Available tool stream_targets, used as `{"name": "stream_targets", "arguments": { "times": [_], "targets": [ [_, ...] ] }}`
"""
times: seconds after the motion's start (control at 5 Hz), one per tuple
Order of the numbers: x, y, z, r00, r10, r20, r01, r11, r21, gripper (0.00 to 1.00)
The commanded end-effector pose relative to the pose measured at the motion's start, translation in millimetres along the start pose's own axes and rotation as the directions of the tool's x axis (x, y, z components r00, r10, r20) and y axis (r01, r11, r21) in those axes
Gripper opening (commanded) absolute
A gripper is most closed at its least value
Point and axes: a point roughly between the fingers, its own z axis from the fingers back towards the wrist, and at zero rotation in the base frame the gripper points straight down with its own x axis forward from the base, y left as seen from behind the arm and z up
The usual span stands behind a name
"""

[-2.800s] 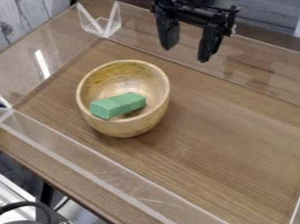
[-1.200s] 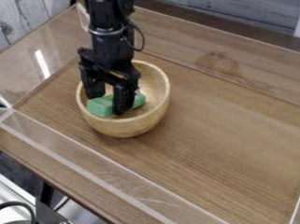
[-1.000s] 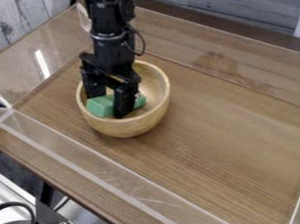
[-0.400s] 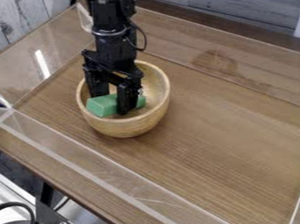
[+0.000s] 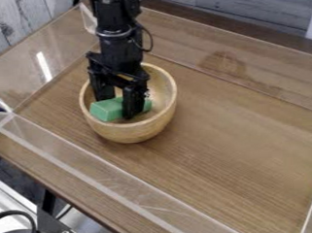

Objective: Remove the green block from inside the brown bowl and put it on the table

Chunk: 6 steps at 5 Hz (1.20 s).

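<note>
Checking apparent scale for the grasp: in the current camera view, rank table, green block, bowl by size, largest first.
1. Table
2. Bowl
3. Green block, partly hidden by the gripper

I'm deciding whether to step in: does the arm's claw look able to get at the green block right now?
Probably yes: the claw is down inside the brown bowl, open at the green block, with nothing lying over it.
</note>
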Motion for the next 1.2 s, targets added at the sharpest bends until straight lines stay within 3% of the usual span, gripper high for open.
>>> {"name": "stream_targets", "arguments": {
  "times": [0.0,1.0],
  "targets": [
    [9.4,6.7,14.7,0.999,0.009,0.053,-0.010,1.000,0.010,1.00],
    [10.2,4.8,18.2,0.998,0.007,0.057,-0.006,1.000,-0.030,1.00]
  ]
}}
